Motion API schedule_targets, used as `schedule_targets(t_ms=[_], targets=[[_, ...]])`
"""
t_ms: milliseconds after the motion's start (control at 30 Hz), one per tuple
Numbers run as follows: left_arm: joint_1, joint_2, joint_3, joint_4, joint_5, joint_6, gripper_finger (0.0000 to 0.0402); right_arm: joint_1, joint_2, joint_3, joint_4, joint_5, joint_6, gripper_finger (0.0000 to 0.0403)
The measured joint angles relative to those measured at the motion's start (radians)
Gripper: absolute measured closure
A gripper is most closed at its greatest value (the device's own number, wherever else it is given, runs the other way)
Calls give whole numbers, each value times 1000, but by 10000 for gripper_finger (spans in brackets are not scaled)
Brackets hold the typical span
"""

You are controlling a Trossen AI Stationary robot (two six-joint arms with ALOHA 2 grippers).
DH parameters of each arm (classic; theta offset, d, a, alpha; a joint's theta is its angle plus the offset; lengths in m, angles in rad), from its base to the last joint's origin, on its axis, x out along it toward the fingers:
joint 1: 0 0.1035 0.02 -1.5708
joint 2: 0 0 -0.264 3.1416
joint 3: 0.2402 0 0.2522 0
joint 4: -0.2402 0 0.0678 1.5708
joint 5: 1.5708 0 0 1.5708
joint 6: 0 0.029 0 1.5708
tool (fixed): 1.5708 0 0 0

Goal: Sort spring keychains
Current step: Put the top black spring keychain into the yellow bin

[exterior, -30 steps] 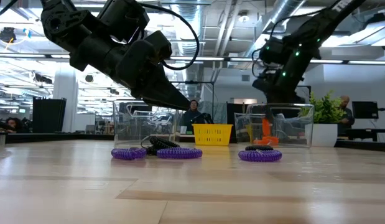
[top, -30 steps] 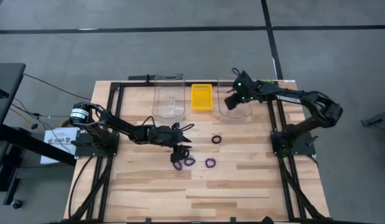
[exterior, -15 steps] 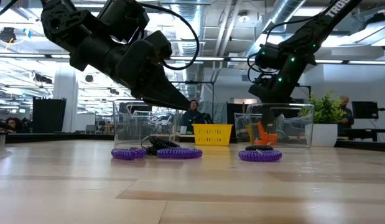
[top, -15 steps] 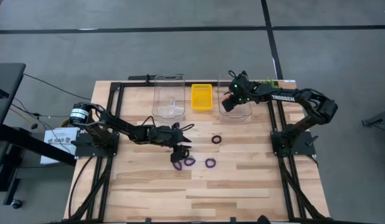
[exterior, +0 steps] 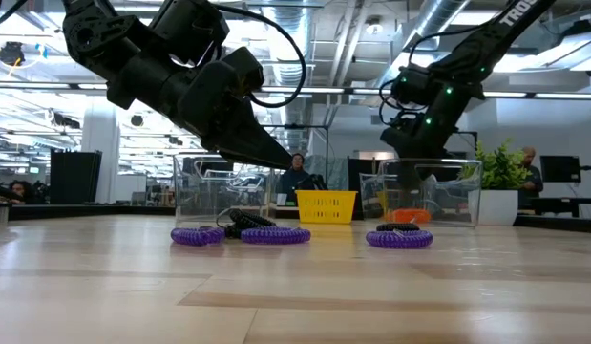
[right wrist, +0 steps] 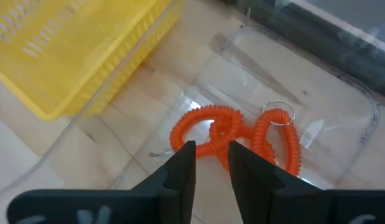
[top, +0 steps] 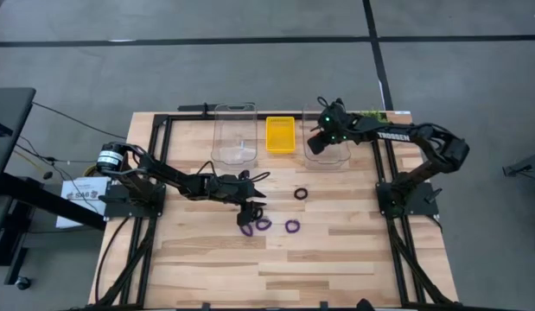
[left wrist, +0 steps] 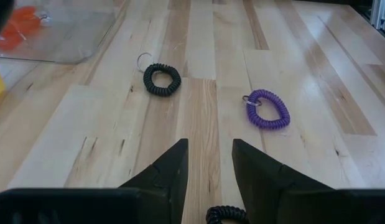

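Note:
Three purple spring keychains (top: pixel 247 229) (top: pixel 264 225) (top: pixel 292 226) lie flat on the wood. One black keychain (top: pixel 301 193) lies farther back. Another black one (left wrist: pixel 226 214) lies under my left gripper (left wrist: pixel 209 165), which hovers open above the table (exterior: pixel 276 158). My right gripper (right wrist: pixel 211 155) is open over the right clear bin (top: pixel 328 149), pointing down into it. Orange-red keychains (right wrist: pixel 211 130) (right wrist: pixel 280 142) lie tangled on that bin's floor, below the fingers and apart from them.
A yellow tray (top: pixel 280 135) stands between the left clear bin (top: pixel 234 138) and the right one along the far edge. Black frame rails (top: pixel 168 117) border the table. Bare wood spreads toward the near edge (top: pixel 276 276). People sit in the room behind the table (exterior: pixel 297 177).
My right gripper has shifted slightly toward the table's left over the right bin. The orange-red keychain that hung upright below it has dropped and now lies flat on the bin's floor. My left arm has kept still.

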Motion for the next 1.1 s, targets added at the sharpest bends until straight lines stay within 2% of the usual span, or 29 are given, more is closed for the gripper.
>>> schedule_targets(t_ms=[233, 333, 467, 633, 767, 867, 1100], targets=[[0, 0, 0, -2, 0, 0, 279, 84, -87, 0, 123, 14, 0, 320], [0, 0, 0, -4, 0, 0, 279, 139, -155, 0, 187, 87, -15, 323], [0, 0, 0, -7, 0, 0, 279, 246, -238, 0, 247, 188, -71, 324], [0, 0, -4, -6, 0, 0, 279, 426, -292, 0, 258, 194, -123, 324], [1, 0, -20, -6, 0, 1, 279, 584, -276, 0, 256, 195, -144, 324], [1, 0, -20, 4, 0, 2, 279, 685, -229, -3, 252, 236, -169, 324], [1, 0, -20, 8, 0, 3, 279, 821, -99, -4, 224, 268, -289, 324]])
